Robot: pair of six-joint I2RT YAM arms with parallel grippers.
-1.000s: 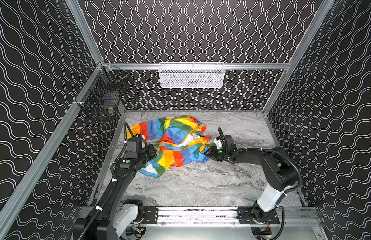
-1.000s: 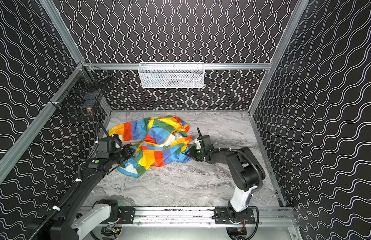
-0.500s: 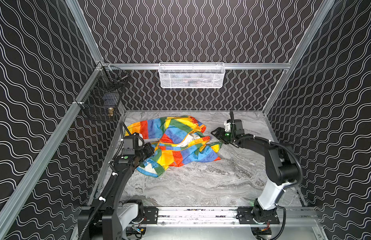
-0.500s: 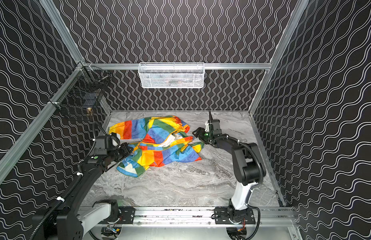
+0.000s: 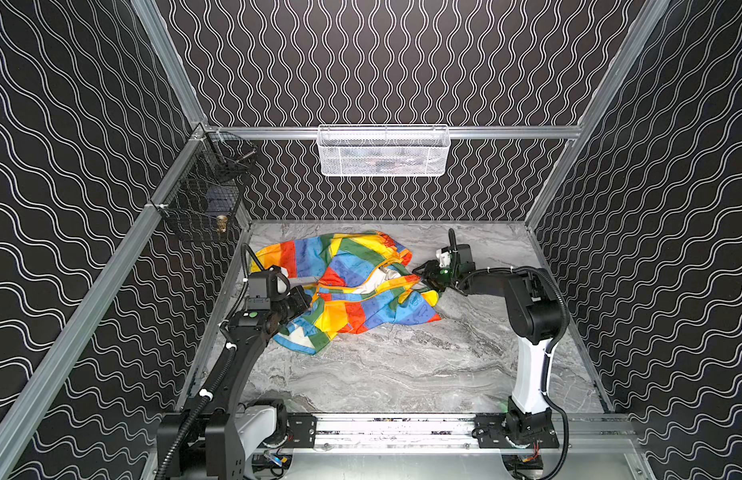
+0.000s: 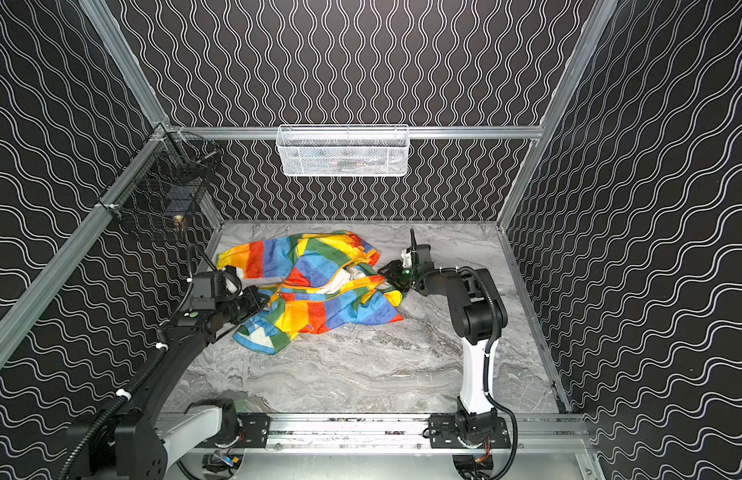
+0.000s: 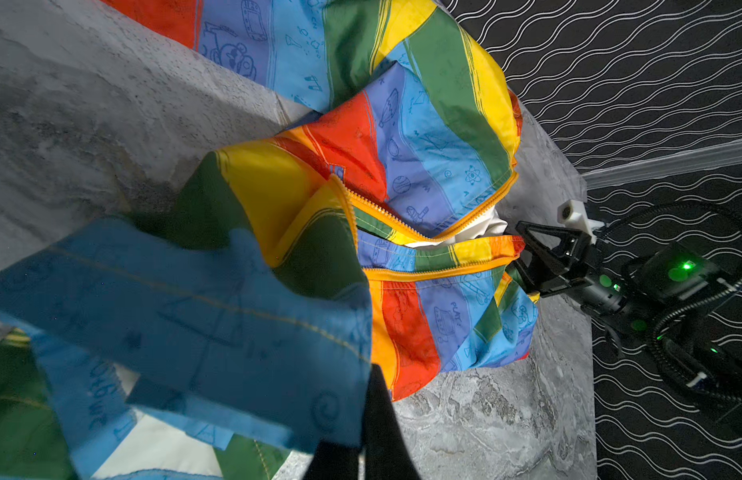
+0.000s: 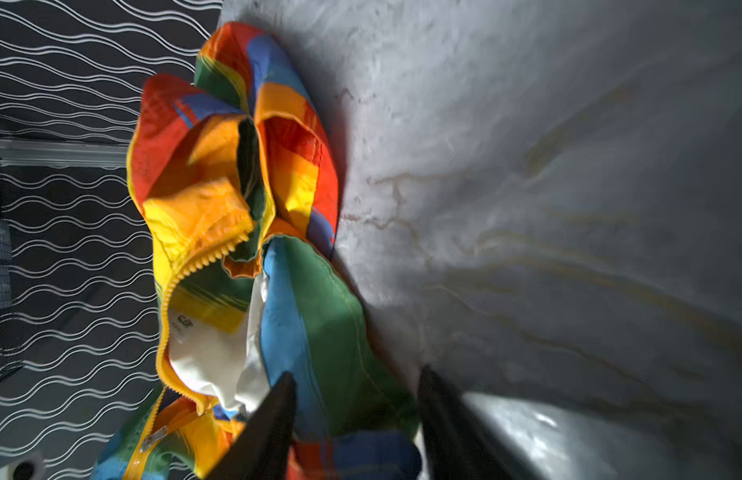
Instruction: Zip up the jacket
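Note:
The rainbow-striped jacket (image 5: 352, 286) (image 6: 319, 291) lies crumpled on the marble table toward the back left. Its orange zipper (image 7: 402, 226) gapes, and white lining shows between the two tapes. A silver zipper pull (image 8: 153, 438) sits low on the teeth. My left gripper (image 5: 309, 300) (image 7: 363, 419) is at the jacket's left edge, shut on a blue hem fold that drapes over its fingers. My right gripper (image 5: 421, 277) (image 8: 352, 399) is at the jacket's right edge by the collar. Its fingers have a thick green and blue bunch of fabric between them.
A white wire basket (image 5: 384, 151) hangs on the back wall and a black wire basket (image 5: 203, 199) on the left wall. Patterned walls enclose the table on three sides. The arms' rail (image 5: 382, 428) runs along the front edge.
My right gripper swung away to the back right, opened, then came back onto the jacket's right edge and began to close. My left gripper barely moved, holding the hem.

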